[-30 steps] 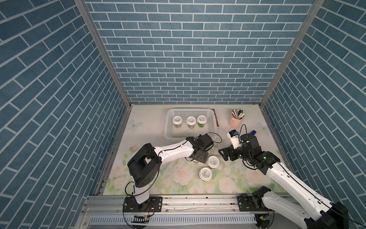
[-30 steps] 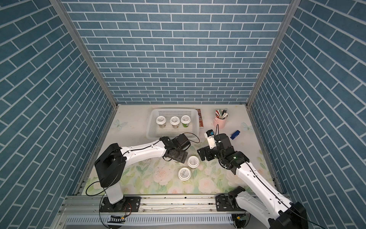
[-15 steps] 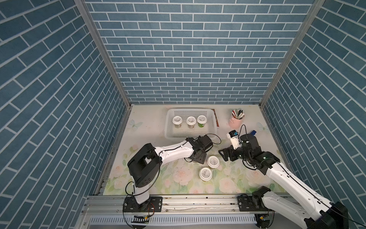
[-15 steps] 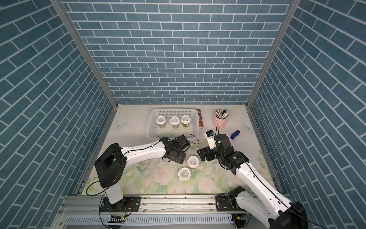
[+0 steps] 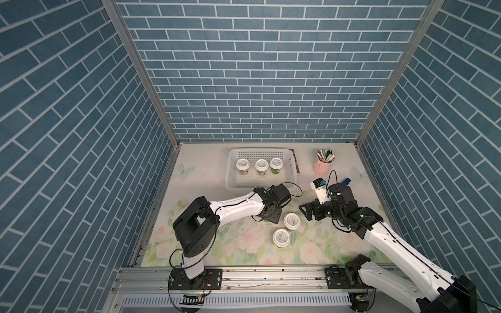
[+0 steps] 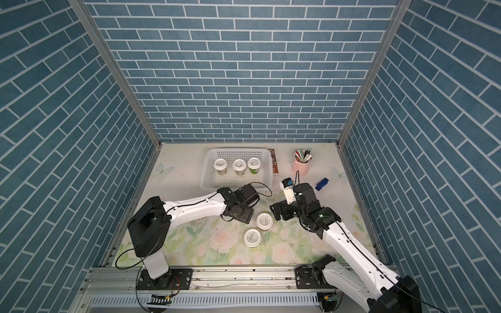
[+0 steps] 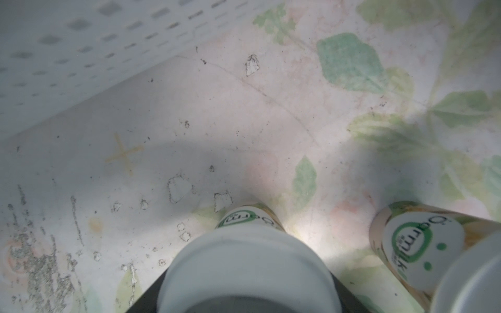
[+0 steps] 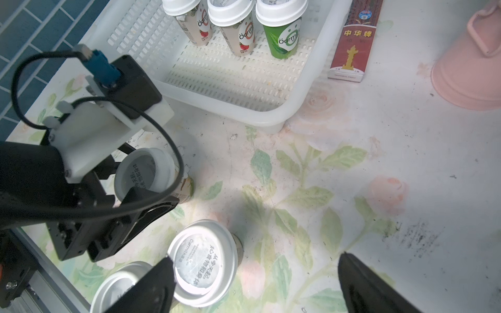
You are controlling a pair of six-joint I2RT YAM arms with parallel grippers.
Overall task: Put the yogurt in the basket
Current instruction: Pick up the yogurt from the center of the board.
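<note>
In the white basket (image 5: 260, 183) at the far middle of the floral tabletop (image 5: 206, 173), three yogurt cups (image 5: 262, 164) upright in a row, in its far half. Just near of the basket's near right corner, left gripper (image 8: 139, 176) with jaws pressed to either side of the lid of a fourth cup (image 7: 244, 271), upright. Right of that and a little nearer, two more cups (image 5: 292, 220) close together, lids up. Just right of those, right gripper (image 8: 254, 260), jaws spread wide, holding nothing. Far right, pink cup of pens (image 5: 324, 166).

Place: you face a robot test booth.
Walls: blue brick-print panels (image 5: 257, 81) between metal posts (image 5: 142, 73).
Base: your left arm (image 5: 235, 208) and right arm (image 5: 393, 248) bolted to an aluminium rail (image 5: 271, 277).
</note>
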